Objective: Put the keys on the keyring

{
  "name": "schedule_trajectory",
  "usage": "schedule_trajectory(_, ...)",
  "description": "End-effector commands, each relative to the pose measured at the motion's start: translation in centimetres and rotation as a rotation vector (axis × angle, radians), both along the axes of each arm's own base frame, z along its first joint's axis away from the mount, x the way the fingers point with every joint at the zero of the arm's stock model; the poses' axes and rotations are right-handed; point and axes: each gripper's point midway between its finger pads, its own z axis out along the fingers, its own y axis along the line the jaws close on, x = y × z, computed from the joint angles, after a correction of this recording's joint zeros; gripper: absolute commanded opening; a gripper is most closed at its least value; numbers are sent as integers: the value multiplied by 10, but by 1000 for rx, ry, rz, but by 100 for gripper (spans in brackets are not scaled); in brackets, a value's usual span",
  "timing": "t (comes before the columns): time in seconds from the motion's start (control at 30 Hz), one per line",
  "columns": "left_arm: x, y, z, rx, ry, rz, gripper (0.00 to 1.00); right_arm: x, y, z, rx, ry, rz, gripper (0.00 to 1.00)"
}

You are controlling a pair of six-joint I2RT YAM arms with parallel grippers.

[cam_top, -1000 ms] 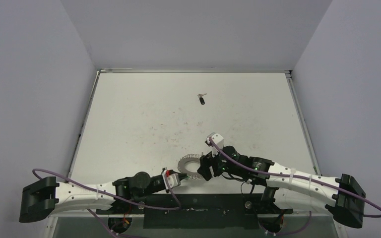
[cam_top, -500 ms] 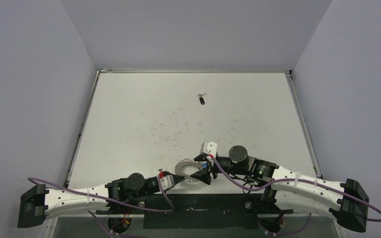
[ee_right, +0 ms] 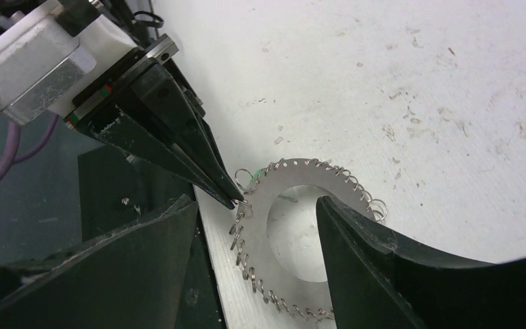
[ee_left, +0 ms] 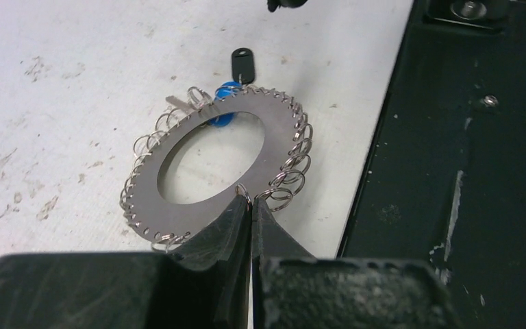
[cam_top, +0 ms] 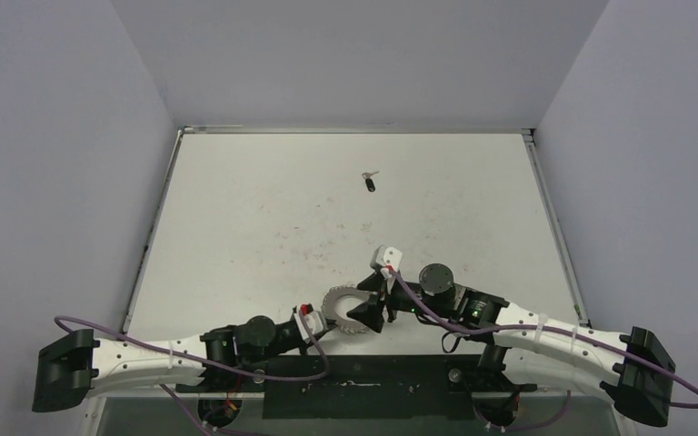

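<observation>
The keyring [cam_top: 335,297] is a flat silvery ring with wire loops round its rim, lying at the table's near edge. My left gripper [cam_top: 321,324] is shut on one small loop of its near rim, as the left wrist view [ee_left: 249,204] shows, with the keyring [ee_left: 282,128] ahead of it. My right gripper [ee_right: 257,205] is open and straddles the keyring [ee_right: 300,176]: one finger over its hole, the other over its far rim. One black-headed key [cam_top: 370,183] lies far off. Another black key head [ee_left: 242,63] lies just beyond the ring.
A blue key head [ee_left: 225,110] shows at the ring's far rim, partly under it. A bit of green [ee_right: 250,179] shows at the rim near my left fingertips. The black base plate [ee_left: 466,171] runs along the table's near edge.
My right gripper has swung left from beside the ring to over it. My left gripper stays shut on the rim and has shifted slightly with the ring.
</observation>
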Motion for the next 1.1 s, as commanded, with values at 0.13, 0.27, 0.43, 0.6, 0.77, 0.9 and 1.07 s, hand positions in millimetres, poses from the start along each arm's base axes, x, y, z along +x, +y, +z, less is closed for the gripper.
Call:
schedule_trajectory(0.13, 24, -13, 34, -139, 149, 206, 0, 48, -25, -18, 58, 296, -416, 72)
schedule_trajectory(0.27, 34, -13, 21, -112, 198, 301, 0, 68, -57, -47, 9, 441, -632, 70)
schedule_trajectory(0.43, 47, -12, 0, -51, 233, 409, 0, 56, -81, -90, -174, 577, -709, 68)
schedule_trajectory(0.6, 47, -21, -9, -28, 241, 398, 0, 39, -79, -112, -238, 654, -658, 68)
schedule_trajectory(0.77, 50, -18, -15, 12, 241, 429, 10, 34, -82, -120, -270, 669, -651, 67)
schedule_trajectory(0.9, 52, -12, -15, 22, 237, 447, 28, 32, -86, -121, -291, 661, -649, 65)
schedule_trajectory(1.07, 51, -8, -6, 5, 236, 447, 48, 30, -87, -118, -323, 637, -624, 59)
